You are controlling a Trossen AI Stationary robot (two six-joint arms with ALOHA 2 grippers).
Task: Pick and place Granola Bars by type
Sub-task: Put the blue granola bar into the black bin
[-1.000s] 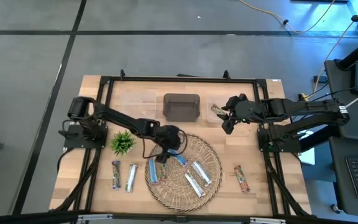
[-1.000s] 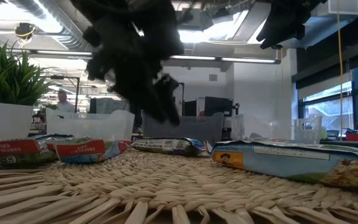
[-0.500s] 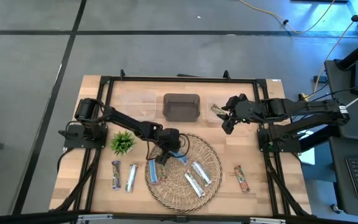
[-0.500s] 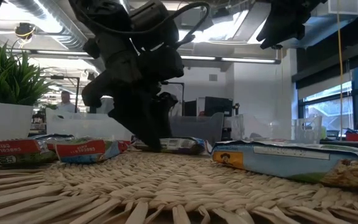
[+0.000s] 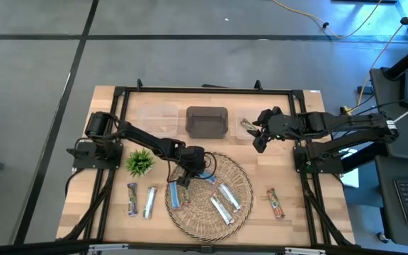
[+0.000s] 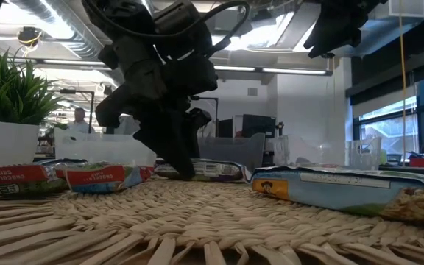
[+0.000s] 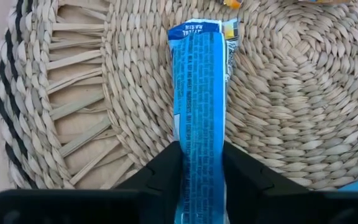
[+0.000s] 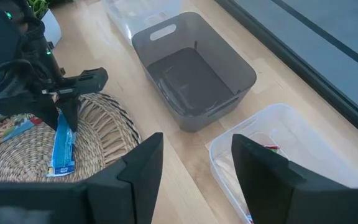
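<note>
Blue foil shows between the left pincer's (image 7: 201, 180) two fingers: it is down on the round wicker tray (image 5: 241, 205) at the tabletop's near middle, clamped on the near end of a blue bar (image 7: 199, 106) that lies flat on the weave. The step in hand, as I judge it, is the pick of this bar. Other bars (image 5: 224, 200) lie on the tray, two more (image 5: 140, 200) on the wood to its left and one (image 5: 275, 202) to its right. The right pincer (image 5: 259, 134) waits with fingers apart above the clear bin (image 8: 272, 149) at far right, beside the grey bin (image 8: 194, 68). Next comes a straight lift clear of the weave, then a carry to the bin for blue bars
</note>
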